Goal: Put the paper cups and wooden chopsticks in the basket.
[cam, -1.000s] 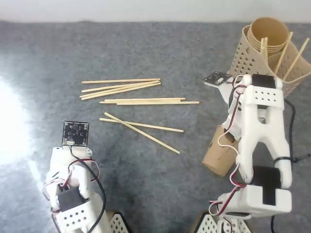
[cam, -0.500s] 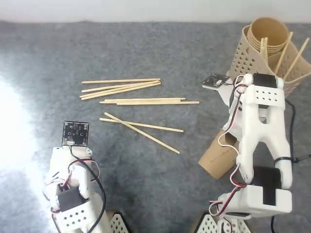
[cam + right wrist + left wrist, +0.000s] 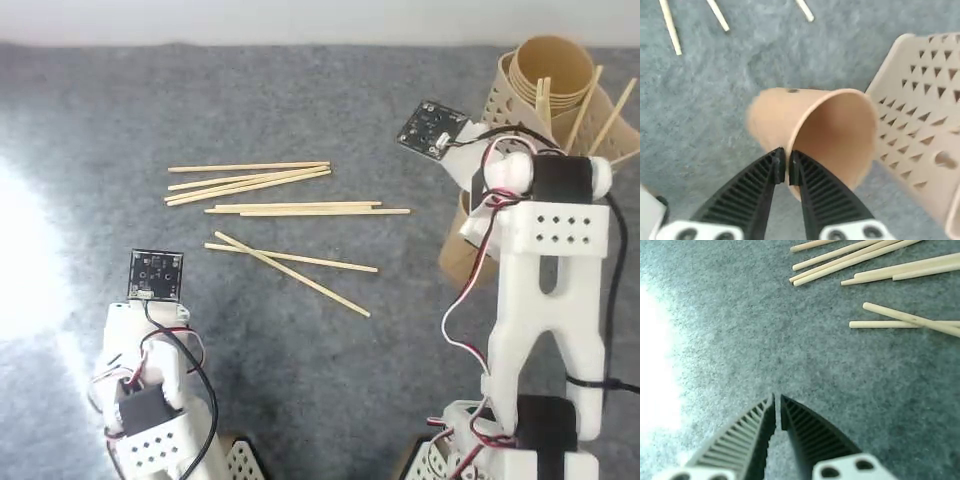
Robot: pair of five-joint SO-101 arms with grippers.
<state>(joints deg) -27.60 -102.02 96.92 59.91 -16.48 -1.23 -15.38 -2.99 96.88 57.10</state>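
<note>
Two arms stand at the near edge of the grey table [image 3: 300, 390], the left at the near left corner and the right at the near right.

Right claw [image 3: 786, 161]: pressed together on the rim of a brown paper cup [image 3: 785, 112], one finger inside the mouth and one outside. The cup hangs tilted, mouth toward the wrist camera, just beside the perforated wall of the basket [image 3: 920, 95] and outside it. Whether its base touches the table cannot be told. In the high view the cup lies partly under the right arm, next to the basket's near left side.

Left claw [image 3: 778, 412]: pressed together with nothing between its fingers, low over bare table, well apart from the nearest sticks.

Chopsticks [image 3: 290, 208]: several lie flat at mid table in three groups. A fanned bunch is farthest back, three near-parallel sticks are in the middle, and two crossed sticks are nearest the arms.

Basket contents: stacked cups [image 3: 550, 60] sit nested at the far side, and a few standing chopsticks [image 3: 583, 108] lean toward the right rim.
</note>
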